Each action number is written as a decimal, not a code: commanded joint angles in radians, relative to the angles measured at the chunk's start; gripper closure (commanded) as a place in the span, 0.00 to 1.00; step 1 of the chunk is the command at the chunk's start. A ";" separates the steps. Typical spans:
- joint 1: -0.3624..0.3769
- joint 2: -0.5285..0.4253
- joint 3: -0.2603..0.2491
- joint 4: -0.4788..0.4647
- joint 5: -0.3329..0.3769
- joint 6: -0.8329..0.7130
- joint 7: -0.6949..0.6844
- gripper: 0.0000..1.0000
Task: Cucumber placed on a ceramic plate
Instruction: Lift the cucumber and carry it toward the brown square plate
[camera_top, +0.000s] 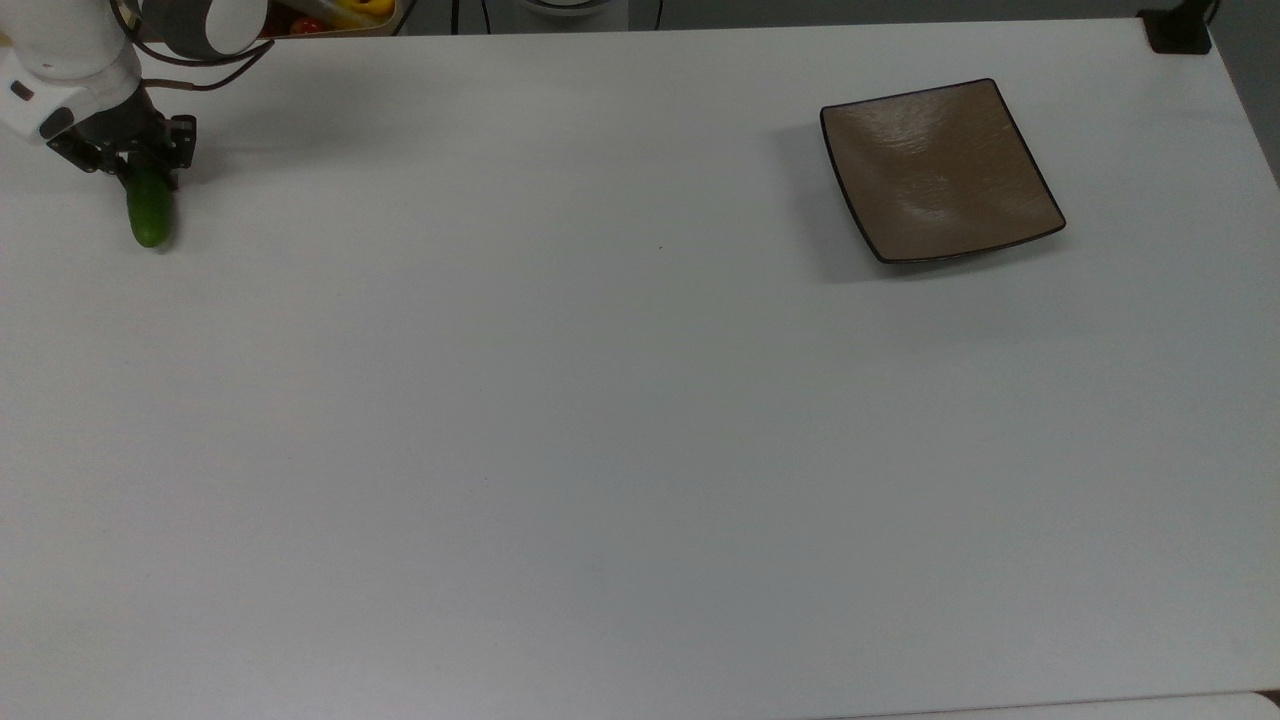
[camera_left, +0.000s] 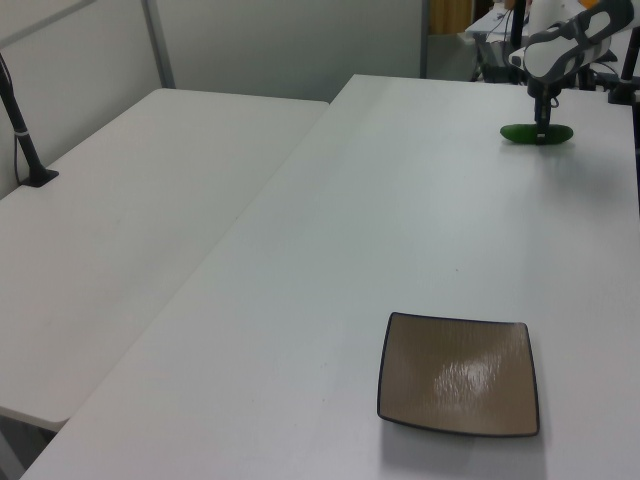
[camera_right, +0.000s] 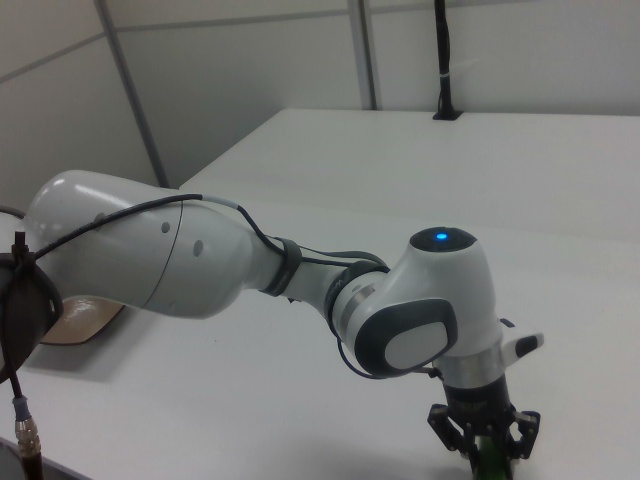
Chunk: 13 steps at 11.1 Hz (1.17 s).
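The tool (camera_right: 487, 440) points down at the bottom edge, its black fingers (camera_right: 447, 427) closed around the green cucumber (camera_right: 489, 459). Above the tool sits the white wrist with a blue light, and the arm (camera_right: 150, 250) stretches away over the white worktop (camera_right: 400, 170). Far from the tool, behind the arm, a brown plate (camera_right: 80, 318) edge shows.
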 joint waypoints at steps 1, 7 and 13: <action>0.013 -0.011 -0.007 -0.017 -0.021 0.007 -0.019 0.87; 0.091 -0.164 -0.001 0.020 -0.006 -0.250 0.043 0.86; 0.162 -0.392 0.126 0.043 -0.005 -0.473 0.169 0.86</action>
